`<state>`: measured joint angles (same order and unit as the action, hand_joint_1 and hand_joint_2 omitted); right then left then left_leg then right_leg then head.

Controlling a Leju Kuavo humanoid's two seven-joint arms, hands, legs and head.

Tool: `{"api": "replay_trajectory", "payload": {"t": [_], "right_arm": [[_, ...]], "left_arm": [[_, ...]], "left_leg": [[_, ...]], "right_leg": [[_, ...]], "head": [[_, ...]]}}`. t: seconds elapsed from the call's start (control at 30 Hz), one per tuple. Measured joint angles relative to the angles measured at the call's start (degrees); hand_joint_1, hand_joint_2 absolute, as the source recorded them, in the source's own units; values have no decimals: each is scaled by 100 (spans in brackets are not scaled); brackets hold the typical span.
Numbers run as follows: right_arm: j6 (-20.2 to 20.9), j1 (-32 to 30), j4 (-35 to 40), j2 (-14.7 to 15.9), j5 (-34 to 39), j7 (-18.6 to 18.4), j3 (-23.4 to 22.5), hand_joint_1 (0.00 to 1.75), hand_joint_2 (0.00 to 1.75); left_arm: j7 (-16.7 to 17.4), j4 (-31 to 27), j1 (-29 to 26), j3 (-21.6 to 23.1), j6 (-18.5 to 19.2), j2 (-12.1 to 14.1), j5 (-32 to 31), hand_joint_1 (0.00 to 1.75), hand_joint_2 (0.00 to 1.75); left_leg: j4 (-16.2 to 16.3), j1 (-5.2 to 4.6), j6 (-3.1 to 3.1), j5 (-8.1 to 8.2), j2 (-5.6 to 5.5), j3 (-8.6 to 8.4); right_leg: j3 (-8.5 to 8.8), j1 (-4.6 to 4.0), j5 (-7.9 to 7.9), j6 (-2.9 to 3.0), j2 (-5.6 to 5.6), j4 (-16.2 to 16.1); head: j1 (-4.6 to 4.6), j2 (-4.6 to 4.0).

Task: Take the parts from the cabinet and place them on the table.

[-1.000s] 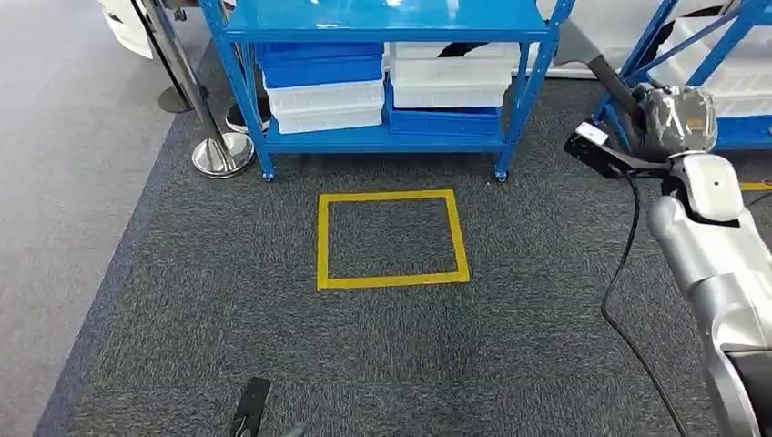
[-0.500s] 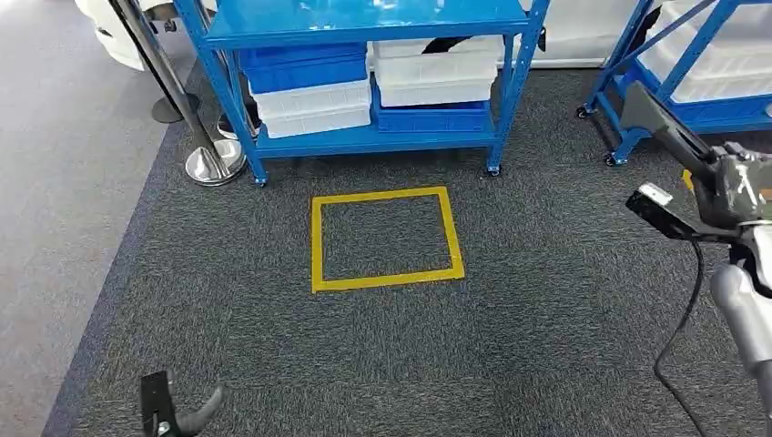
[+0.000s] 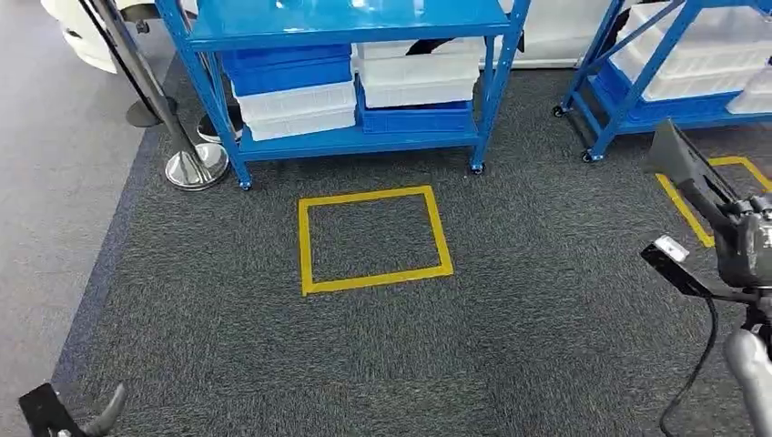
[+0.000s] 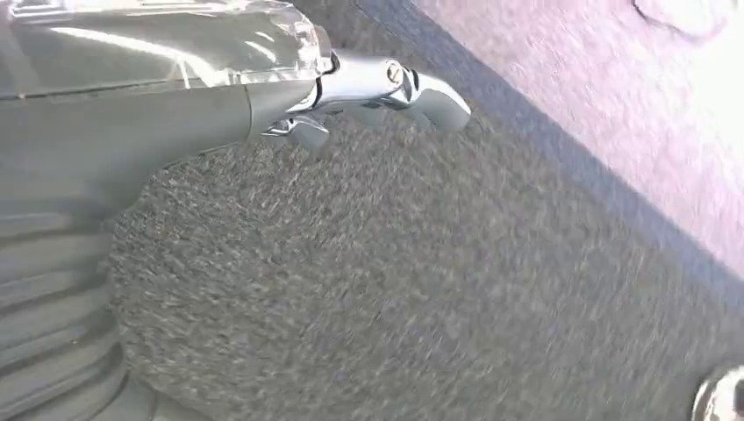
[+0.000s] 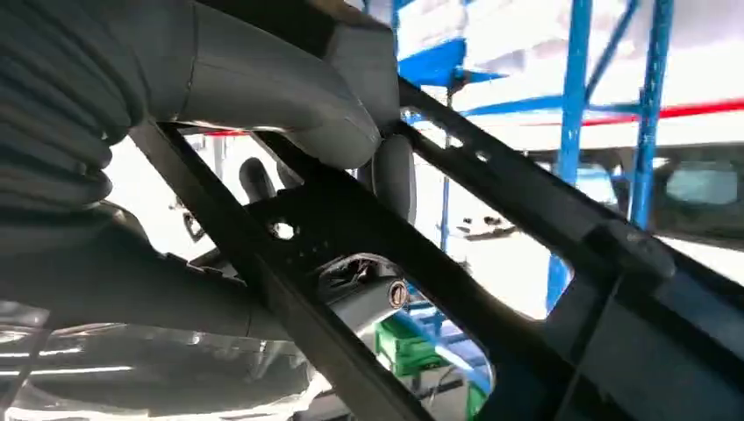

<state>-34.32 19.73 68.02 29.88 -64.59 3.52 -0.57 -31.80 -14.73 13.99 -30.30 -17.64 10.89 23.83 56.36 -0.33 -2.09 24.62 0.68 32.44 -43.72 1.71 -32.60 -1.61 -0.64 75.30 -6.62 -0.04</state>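
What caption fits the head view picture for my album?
Right hand carries a dark metal part past a yellow tape square toward blue shelves.

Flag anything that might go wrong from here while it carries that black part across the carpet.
1. The black part sticks out well past the right robot hand and sits near the blue rack; a turn could knock it against the frame.
2. A black cable hangs loose below that arm and could snag.
3. The chrome stanchion base stands on the carpet edge by the blue shelf, a possible bump hazard.
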Motion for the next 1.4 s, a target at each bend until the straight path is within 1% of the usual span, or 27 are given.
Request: {"api": "replay_trajectory", "payload": {"t": [0.03,0.07,0.13,0.17,0.2,0.33,0.37,0.4,0.47,0.5,0.53,0.57,0.6,0.67,0.7,0.8,0.87,0.9,1.0,1.03,1.07,1.1,1.17,1.2,1.23,1.33,1.4], "right_arm": [[4,-53,0,-98,-98,-9,0,175,175],[22,-69,2,-176,-189,-7,0,175,175],[72,-55,41,-284,-329,-11,0,175,175],[113,-30,68,-323,-390,-31,0,175,175],[140,10,83,-385,-437,-39,0,175,175],[242,54,255,-531,-544,-13,13,175,175],[293,104,302,-564,-546,11,22,175,175],[339,169,341,-599,-544,50,39,175,175],[382,261,435,-668,-544,127,131,175,175],[402,279,472,-699,-542,133,188,175,175],[402,278,512,-736,-520,138,261,175,175],[389,275,570,-778,-509,140,354,175,175],[369,275,625,-804,-500,142,435,175,175],[317,293,695,-861,-491,157,586,175,175],[269,334,695,-900,-491,157,641,175,175],[240,551,649,-1023,-550,107,807,175,175],[276,705,638,-1055,-627,50,859,175,175],[306,811,636,-1064,-655,26,892,175,175],[529,1122,640,-1077,-688,-9,973,175,175],[620,1192,651,-1077,-705,-22,1016,175,175],[710,1255,679,-1075,-717,-37,1045,175,175],[806,1328,725,-1045,-717,-48,1069,175,175],[970,1605,813,-894,-660,-72,1143,175,175],[1042,1751,826,-820,-579,-94,1165,175,175],[1141,1954,839,-738,-495,-94,1189,175,175],[1412,2437,815,-487,-279,-92,1288,175,175],[1580,2833,756,-364,-168,-90,1386,175,175]], "left_arm": [[13,0,-29,-103,44,50,35,0,175],[11,0,-56,-178,85,94,44,0,175],[-9,-2,-123,-292,131,135,44,0,175],[-17,-4,-161,-334,140,151,37,0,175],[-18,-20,-204,-382,146,175,33,0,175],[94,-28,-350,-568,4,199,85,0,175],[118,-28,-394,-603,-31,197,85,0,175],[135,-28,-426,-640,-121,194,70,0,175],[179,-28,-508,-695,-338,188,-64,0,175],[223,-28,-552,-695,-442,166,-202,0,175],[313,-28,-598,-677,-549,122,-408,0,175],[443,-26,-642,-619,-711,61,-676,0,175],[556,-24,-673,-546,-875,0,-897,0,175],[737,-17,-704,-399,-1113,-149,-1137,0,175],[844,-9,-714,-351,-1154,-219,-1229,0,175],[1091,46,-772,-139,-1362,-573,-1513,0,175],[1476,96,-781,45,-1410,-836,-1791,0,175],[1607,125,-797,156,-1421,-1004,-1904,0,175],[2018,190,-894,392,-1410,-1375,-2024,0,175],[2111,208,-938,450,-1408,-1443,-2050,0,175],[2189,218,-971,503,-1408,-1538,-2092,0,175],[2331,223,-988,549,-1429,-1603,-2174,0,175],[2666,249,-1001,699,-1486,-1692,-2362,0,175],[2783,254,-1023,765,-1482,-1696,-2439,0,175],[2914,254,-1032,818,-1469,-1701,-2514,0,175],[3209,260,-1101,964,-1471,-1705,-2634,0,175],[3296,260,-1114,1041,-1480,-1709,-2684,0,175]], "left_leg": [[20,-1,3,2,23,14],[37,-1,15,10,34,25],[113,1,59,47,72,43],[173,-2,97,79,88,63],[235,-49,140,110,97,112],[228,-31,232,112,147,114],[313,3,292,196,71,148],[557,10,327,387,12,257],[1482,33,376,857,-15,662],[1870,45,386,987,-15,834],[2037,54,389,984,-15,909],[1895,55,374,852,-17,839],[1506,54,349,621,-21,648],[444,41,252,140,-116,118],[234,32,225,214,-221,24],[207,-30,181,159,-156,47],[50,36,87,42,-101,-3],[16,18,46,21,-92,-5],[30,-1,11,15,-25,22],[40,-1,9,18,-3,25],[51,0,9,22,10,24],[70,3,12,34,20,26],[166,-1,44,89,28,45],[215,-30,72,117,28,91],[299,-64,98,139,32,137],[275,-65,141,126,91,157],[457,-46,230,311,31,233]], "right_leg": [[-33,9,42,-10,10,94],[74,15,179,-14,29,-88],[621,29,619,-14,98,-1048],[826,24,643,3,176,-1461],[843,-41,596,50,192,-1490],[804,-25,642,199,97,-1505],[811,-15,661,234,94,-1523],[801,-15,671,269,85,-1526],[779,-26,680,291,50,-1525],[775,-35,681,292,30,-1524],[775,-42,681,292,11,-1522],[777,-44,682,291,-15,-1520],[780,-47,683,289,-36,-1519],[797,-46,687,281,-55,-1521],[785,-56,699,257,-66,-1524],[747,-2,760,126,-125,-1561],[744,-2,731,57,-86,-1531],[658,-29,574,59,-26,-1367],[98,-32,-53,30,-5,-90],[-7,-32,-83,15,-2,151],[25,-30,15,7,5,91],[177,-24,205,6,25,-190],[733,-9,711,6,138,-1254],[829,-37,593,23,267,-1436],[786,-66,626,74,215,-1481],[741,-59,643,147,153,-1471],[749,-20,677,214,136,-1509]], "head": [[0,0],[0,2],[0,2],[0,0],[0,2],[0,2],[-2,0],[-4,0],[-2,2],[-2,0],[-2,0],[-2,0],[-2,2],[-2,2],[-2,0],[-2,0],[-2,0],[0,0],[0,2],[0,2],[2,2],[0,0],[2,2],[2,0],[0,2],[0,0],[0,2]]}}
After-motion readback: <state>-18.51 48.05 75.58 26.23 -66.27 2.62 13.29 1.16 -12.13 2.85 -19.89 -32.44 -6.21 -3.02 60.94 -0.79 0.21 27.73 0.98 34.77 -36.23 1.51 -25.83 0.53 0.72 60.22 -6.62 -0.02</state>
